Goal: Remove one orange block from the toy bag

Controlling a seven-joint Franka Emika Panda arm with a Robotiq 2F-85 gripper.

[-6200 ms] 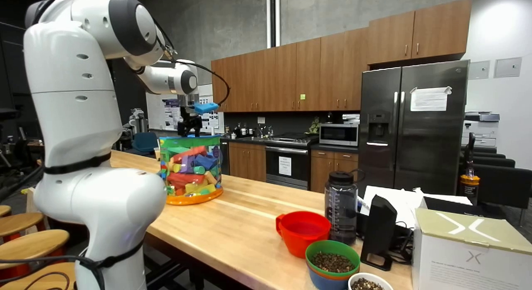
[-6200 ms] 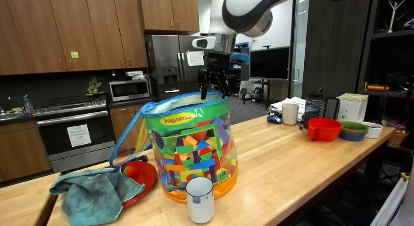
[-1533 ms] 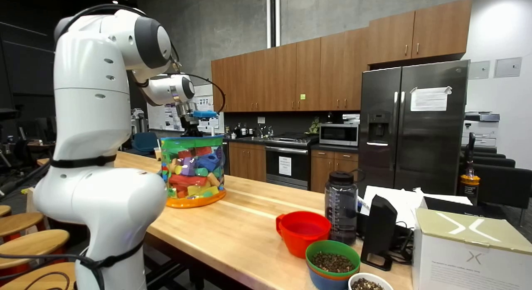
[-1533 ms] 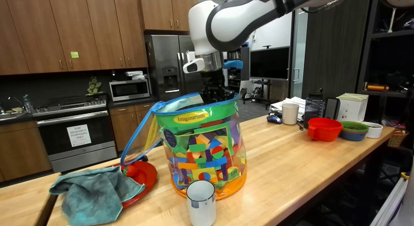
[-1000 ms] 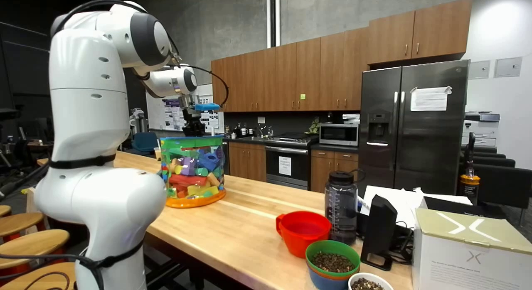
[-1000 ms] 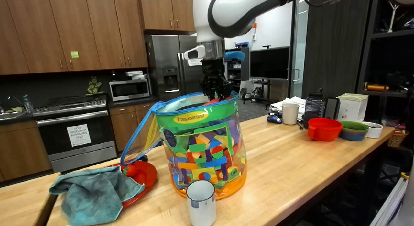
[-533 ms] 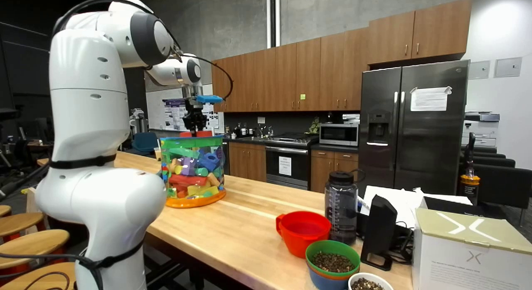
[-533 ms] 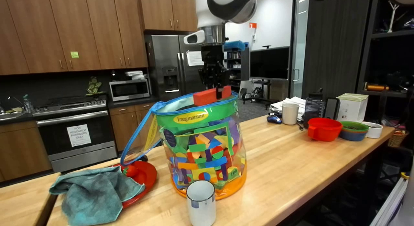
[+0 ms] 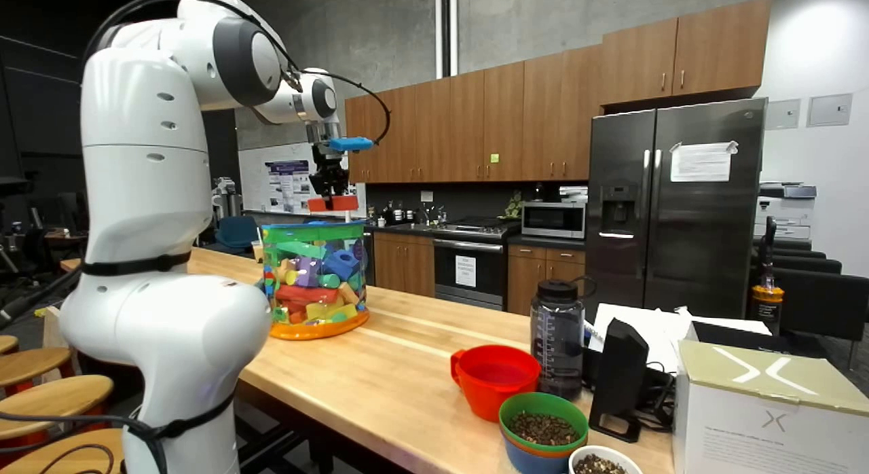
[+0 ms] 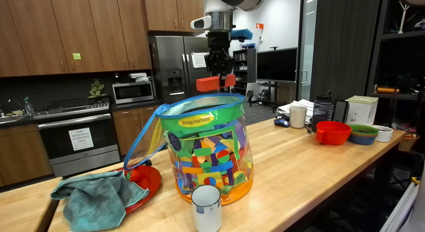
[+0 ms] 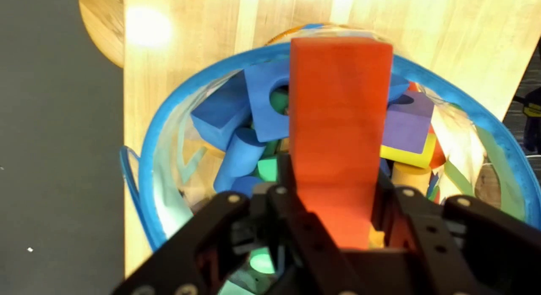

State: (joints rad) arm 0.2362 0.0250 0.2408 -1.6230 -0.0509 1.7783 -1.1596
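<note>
My gripper (image 11: 334,176) is holding the orange block (image 11: 340,109) just above the toy bag (image 10: 222,115).

The fingers (image 11: 287,174) are clamping both long sides, apart only by the width of the block, near the middle of its length. In both exterior views the block is hanging free, not touching the blue rim (image 11: 148,159) below me. I am judging the removal nearly done. To do it well, I should be going straight up first, holding the block level, and only then be moving sideways, so no end is catching the rim. The table (image 10: 292,162), farther beneath me, is looking suitable for laying it down.
</note>
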